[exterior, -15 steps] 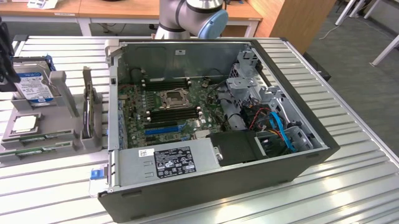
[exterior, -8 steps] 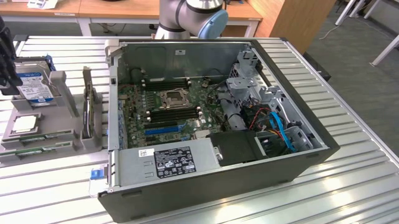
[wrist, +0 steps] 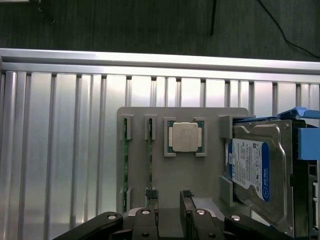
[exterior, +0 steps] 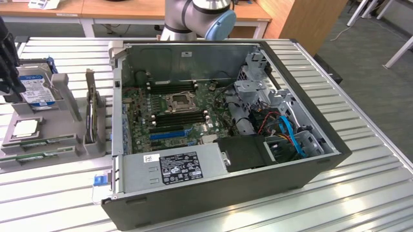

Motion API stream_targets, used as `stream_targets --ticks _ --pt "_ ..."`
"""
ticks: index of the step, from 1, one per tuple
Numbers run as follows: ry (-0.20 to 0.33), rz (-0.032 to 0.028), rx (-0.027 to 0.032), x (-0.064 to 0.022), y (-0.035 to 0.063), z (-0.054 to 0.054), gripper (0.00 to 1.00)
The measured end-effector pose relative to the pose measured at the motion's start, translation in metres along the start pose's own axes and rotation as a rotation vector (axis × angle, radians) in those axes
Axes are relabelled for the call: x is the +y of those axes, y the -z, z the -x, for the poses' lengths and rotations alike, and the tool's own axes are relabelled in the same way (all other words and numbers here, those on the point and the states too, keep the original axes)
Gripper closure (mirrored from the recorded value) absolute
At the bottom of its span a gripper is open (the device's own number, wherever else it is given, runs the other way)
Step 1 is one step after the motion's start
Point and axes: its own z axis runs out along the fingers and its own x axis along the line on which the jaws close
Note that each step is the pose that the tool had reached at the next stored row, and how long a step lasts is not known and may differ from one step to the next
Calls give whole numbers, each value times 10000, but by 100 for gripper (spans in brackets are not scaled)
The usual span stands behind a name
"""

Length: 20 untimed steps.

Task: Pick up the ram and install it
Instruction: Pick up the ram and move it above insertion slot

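Our claw hangs open and empty over the holder tray. The ram stands on edge just ahead of one fingertip. We judge this the pickup approach; gripping calls for straddling it.

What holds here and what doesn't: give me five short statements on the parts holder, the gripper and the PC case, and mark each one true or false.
1. Two ram sticks stand on edge in the grey holder. True.
2. The gripper holds a ram stick. False: its jaws stand apart over the holder with nothing between them.
3. The processor chip sits in the motherboard socket. False: it lies in the holder, between the ram sticks and the hard drive.
4. The computer case lies open on the slatted table. True.
5. The hard drive has a red label. False: its label is blue and white.
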Motion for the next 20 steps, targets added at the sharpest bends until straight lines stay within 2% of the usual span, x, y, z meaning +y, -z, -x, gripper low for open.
stream_targets --ticks 20 --pt "0 0 0 -10 -223 -5 69"
